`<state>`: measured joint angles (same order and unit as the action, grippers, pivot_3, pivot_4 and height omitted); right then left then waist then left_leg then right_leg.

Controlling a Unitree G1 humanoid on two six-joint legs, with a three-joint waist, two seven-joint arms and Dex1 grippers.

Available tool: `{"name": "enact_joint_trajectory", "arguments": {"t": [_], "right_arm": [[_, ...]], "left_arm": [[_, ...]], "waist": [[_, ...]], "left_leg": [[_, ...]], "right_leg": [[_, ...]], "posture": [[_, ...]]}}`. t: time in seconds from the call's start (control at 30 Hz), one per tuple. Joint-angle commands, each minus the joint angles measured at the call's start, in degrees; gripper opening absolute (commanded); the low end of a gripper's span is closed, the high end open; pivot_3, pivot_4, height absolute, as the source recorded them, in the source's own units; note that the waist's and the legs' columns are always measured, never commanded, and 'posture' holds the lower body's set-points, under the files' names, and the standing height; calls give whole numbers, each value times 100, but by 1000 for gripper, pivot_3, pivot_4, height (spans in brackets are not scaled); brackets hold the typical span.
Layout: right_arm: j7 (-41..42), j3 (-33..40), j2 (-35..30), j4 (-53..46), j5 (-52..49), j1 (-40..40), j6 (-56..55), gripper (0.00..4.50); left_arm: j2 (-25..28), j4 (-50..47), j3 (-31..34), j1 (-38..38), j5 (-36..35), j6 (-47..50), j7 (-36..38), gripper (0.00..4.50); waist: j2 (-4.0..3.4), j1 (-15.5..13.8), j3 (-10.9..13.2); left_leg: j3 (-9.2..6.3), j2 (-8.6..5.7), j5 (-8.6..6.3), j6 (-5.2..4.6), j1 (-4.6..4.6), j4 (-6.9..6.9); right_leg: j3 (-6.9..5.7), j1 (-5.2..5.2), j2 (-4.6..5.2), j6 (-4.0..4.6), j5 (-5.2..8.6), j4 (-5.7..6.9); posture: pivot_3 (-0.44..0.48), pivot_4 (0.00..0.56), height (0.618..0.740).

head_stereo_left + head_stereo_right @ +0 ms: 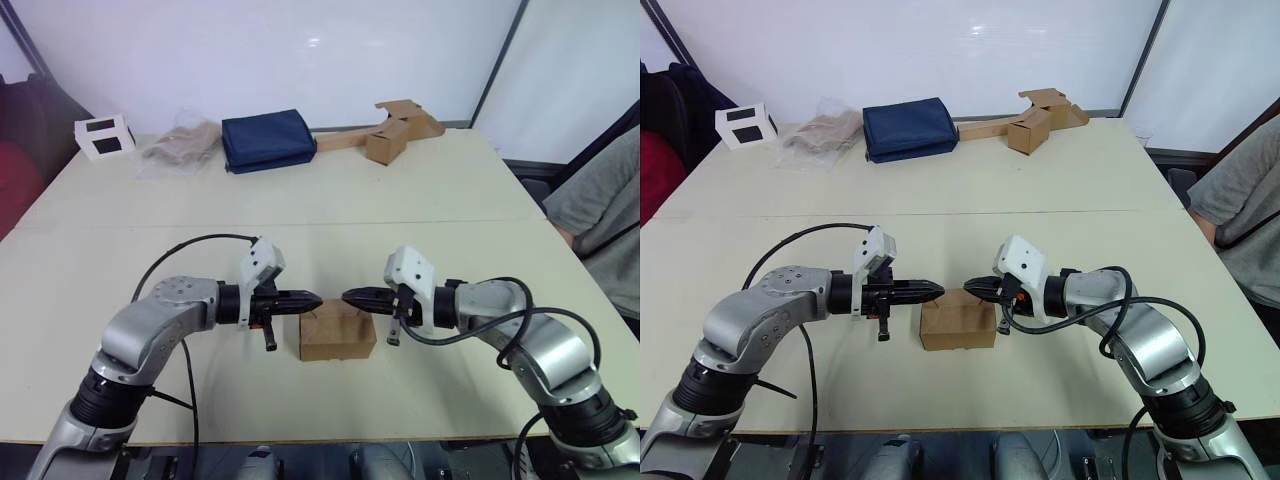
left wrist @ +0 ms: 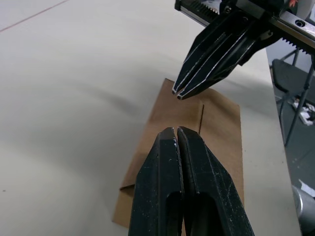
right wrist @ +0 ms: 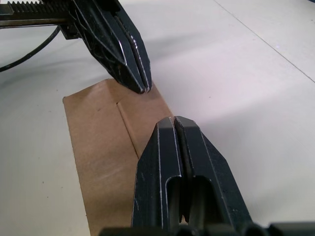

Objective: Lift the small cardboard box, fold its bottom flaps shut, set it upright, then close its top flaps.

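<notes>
one box — plain brown cardboard, upright on the near part of the table, top flaps folded flat with a centre seam. left gripper and right gripper — both clenched, holding nothing, tips pointing at each other just above the box top, a small gap between them. far edge: white box, navy bag, second brown box.

No readable text, label, brand, number or sign appears anywhere; the small cardboard box is plain brown and unprinted; the white box at the far edge of the table bears only solid black panels, with no lettering that can be made out.
</notes>
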<state>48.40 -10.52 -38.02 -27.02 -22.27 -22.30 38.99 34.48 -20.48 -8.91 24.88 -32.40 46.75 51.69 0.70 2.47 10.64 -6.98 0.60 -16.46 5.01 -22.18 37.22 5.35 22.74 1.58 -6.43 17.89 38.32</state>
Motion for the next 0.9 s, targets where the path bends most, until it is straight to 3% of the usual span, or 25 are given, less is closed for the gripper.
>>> {"name": "enact_joint_trajectory", "arguments": {"t": [0.03, 0.3, 0.47, 0.6, 0.7, 0.9], "right_arm": [[65, -135, -72, -139, 127, 82, -171, 0], [127, -474, -193, -2, 536, 238, -437, 0], [101, -282, -110, 130, 488, 177, -506, 0], [-137, 606, 271, 89, -284, 117, -282, 0], [-273, 1405, 345, -27, -1047, 114, 208, 0], [-337, 2440, -171, 78, -1710, 458, 867, 0]], "left_arm": [[67, -150, -314, -112, 320, -252, -24, 59], [28, 0, -574, -257, 663, -555, -49, 59], [31, -50, -398, -353, 514, -434, -102, 59], [-27, -358, 516, -487, -367, 70, -266, 59], [-101, -535, 1462, -648, -806, 316, -823, 59], [879, -829, 2218, -1623, -1090, 747, -585, 59]], "waist": [[0, 0, 0], [0, -4, 0], [0, -3, -1], [-1, 15, 0], [-1, -1, 0], [-4, -9, 1]], "left_leg": [[0, 0, 0, 0, 0, 0], [0, 0, 0, 0, 1, 1], [0, 0, 0, 0, 4, 0], [0, 2, 0, 0, 4, -1], [-2, 3, 0, 0, 2, -2], [0, 1, 0, -1, 2, -7]], "right_leg": [[0, 0, 0, 0, 0, 0], [0, -1, 0, 0, 0, 0], [0, -4, 0, 0, 0, 0], [0, -2, -2, 0, 0, 1], [0, -1, -2, 0, 0, 3], [1, -1, 1, 0, 0, -2]], "posture": [[0, 150, 740], [0, 150, 740], [0, 150, 740], [0, 150, 740], [0, 150, 740], [0, 150, 740]]}}
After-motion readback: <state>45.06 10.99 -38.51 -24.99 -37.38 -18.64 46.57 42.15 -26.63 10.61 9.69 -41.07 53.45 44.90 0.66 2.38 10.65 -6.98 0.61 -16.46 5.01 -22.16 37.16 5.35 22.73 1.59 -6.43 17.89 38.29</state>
